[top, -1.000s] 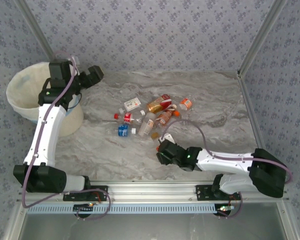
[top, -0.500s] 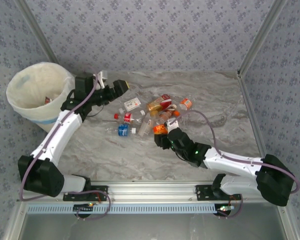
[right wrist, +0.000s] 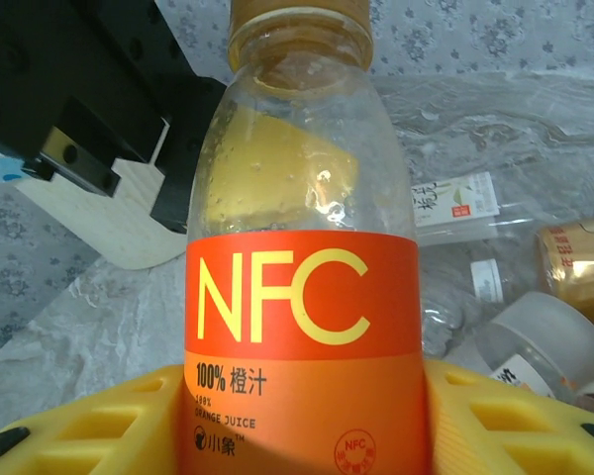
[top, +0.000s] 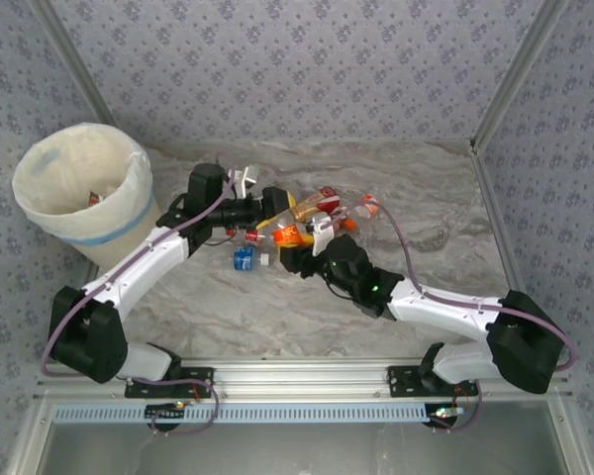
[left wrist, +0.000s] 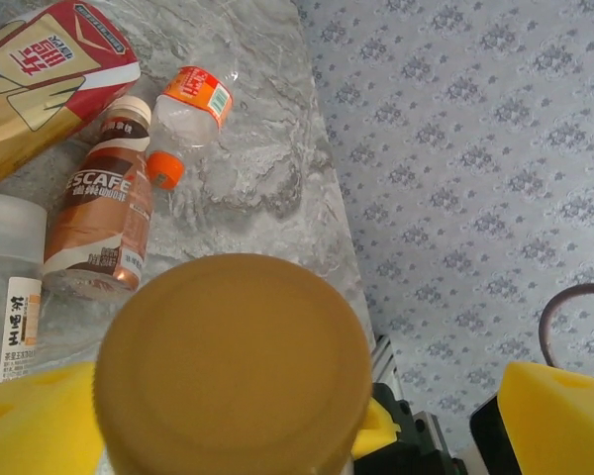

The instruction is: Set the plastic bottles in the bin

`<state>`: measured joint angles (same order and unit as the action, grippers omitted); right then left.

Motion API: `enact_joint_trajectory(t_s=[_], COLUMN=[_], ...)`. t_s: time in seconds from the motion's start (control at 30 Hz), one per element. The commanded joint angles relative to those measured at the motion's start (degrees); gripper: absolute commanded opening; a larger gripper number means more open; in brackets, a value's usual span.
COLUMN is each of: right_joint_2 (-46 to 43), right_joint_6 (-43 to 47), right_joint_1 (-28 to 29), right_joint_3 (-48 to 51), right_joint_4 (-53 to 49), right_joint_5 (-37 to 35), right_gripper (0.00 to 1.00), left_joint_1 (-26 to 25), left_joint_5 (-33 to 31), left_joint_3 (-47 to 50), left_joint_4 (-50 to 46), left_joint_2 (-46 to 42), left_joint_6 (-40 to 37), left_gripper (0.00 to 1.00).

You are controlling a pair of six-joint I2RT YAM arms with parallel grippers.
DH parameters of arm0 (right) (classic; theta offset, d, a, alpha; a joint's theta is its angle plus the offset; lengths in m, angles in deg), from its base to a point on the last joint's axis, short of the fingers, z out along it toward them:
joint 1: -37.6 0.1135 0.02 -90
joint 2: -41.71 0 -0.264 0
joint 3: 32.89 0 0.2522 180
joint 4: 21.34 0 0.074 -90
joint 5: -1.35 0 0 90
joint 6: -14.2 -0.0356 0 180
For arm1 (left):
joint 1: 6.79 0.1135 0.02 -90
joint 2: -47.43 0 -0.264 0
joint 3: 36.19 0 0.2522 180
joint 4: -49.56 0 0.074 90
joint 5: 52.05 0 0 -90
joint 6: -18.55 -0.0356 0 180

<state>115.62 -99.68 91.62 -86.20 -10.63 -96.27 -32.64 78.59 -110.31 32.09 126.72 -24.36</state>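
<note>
My right gripper (top: pixel 302 252) (right wrist: pixel 302 426) is shut on an orange-labelled NFC juice bottle (top: pixel 292 236) (right wrist: pixel 302 317), its yellow pads on either side of the lower label. The bottle's tan cap (left wrist: pixel 233 366) points into my left gripper (top: pixel 277 203) (left wrist: pixel 297 411), which is open with its yellow pads either side of the cap and a gap on the right. Several more plastic bottles and cartons (top: pixel 322 203) lie in a pile just behind. The cream bin (top: pixel 99 237) stands at the far left with a little litter inside.
Near the left gripper lie a brown Nescafe bottle (left wrist: pixel 104 223), a red and gold carton (left wrist: pixel 49 69) and a clear bottle with an orange label (left wrist: pixel 193 109). A blue-labelled bottle (top: pixel 243 258) sits left of the right gripper. Patterned walls close in the table.
The left arm swung from the bin rightward to the pile. The right gripper took up the orange bottle and carried it up and left to meet the left gripper.
</note>
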Motion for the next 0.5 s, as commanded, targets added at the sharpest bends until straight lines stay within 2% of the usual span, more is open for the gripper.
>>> enact_joint_trajectory(t_s=[0.0, 0.13, 0.47], right_joint_2=[0.9, 1.5, 1.9], right_joint_6=[1.3, 1.2, 0.9], right_joint_1=[-0.3, -0.3, 0.0], right_joint_3=[-2.3, -2.5, -3.2], right_joint_4=[3.5, 4.1, 3.4], right_joint_5=[1.6, 2.2, 3.6], right_gripper=[0.55, 0.55, 0.55], left_joint_1=[-0.1, -0.3, -0.6], left_joint_5=[-0.8, -5.1, -7.4], left_joint_3=[-1.0, -1.0, -1.3], left_joint_4=[-0.1, -1.9, -0.7], left_joint_2=[-0.9, -1.7, -1.0], left_joint_6=[-2.9, -5.0, -6.5], left_gripper=[0.95, 0.89, 0.5])
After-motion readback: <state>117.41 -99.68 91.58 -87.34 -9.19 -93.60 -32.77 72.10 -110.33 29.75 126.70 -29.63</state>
